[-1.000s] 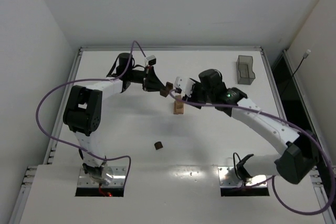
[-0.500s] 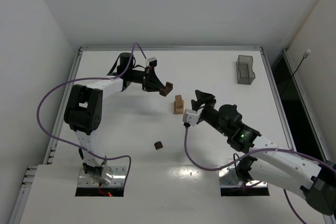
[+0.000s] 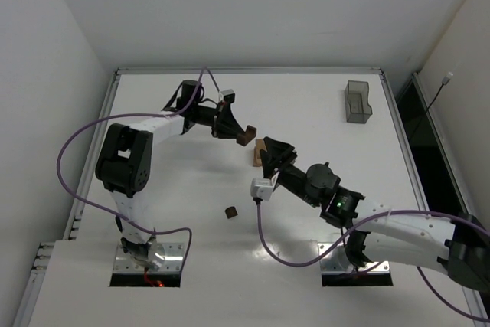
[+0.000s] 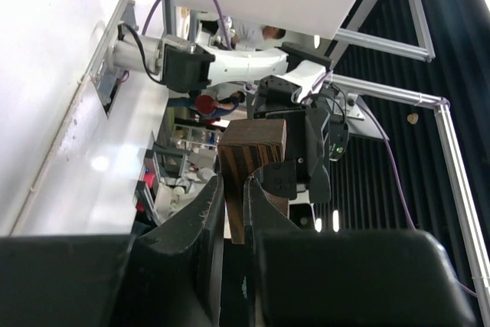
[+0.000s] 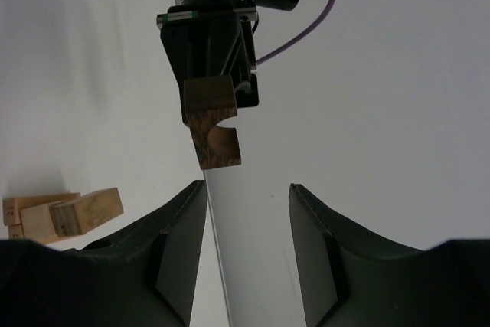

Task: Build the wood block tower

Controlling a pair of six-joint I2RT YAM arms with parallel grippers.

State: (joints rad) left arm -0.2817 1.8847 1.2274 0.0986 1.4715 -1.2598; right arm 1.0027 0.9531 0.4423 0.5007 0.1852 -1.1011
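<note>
My left gripper is shut on a dark brown wood block with a curved notch and holds it above the table, just left of the tower. The block shows in the left wrist view between the fingers, and in the right wrist view. The tower is a short stack of light tan blocks, partly hidden by my right gripper. In the right wrist view the tan blocks sit at the lower left. The right gripper is open and empty beside the tower.
One loose dark brown block lies on the table in front of the tower. A translucent grey bin stands at the back right. The right arm fills the middle of the left wrist view.
The right gripper moved up and toward the tower, and its open jaws now point at the tower from the near side. The left gripper shifted slightly right with the dark block.
</note>
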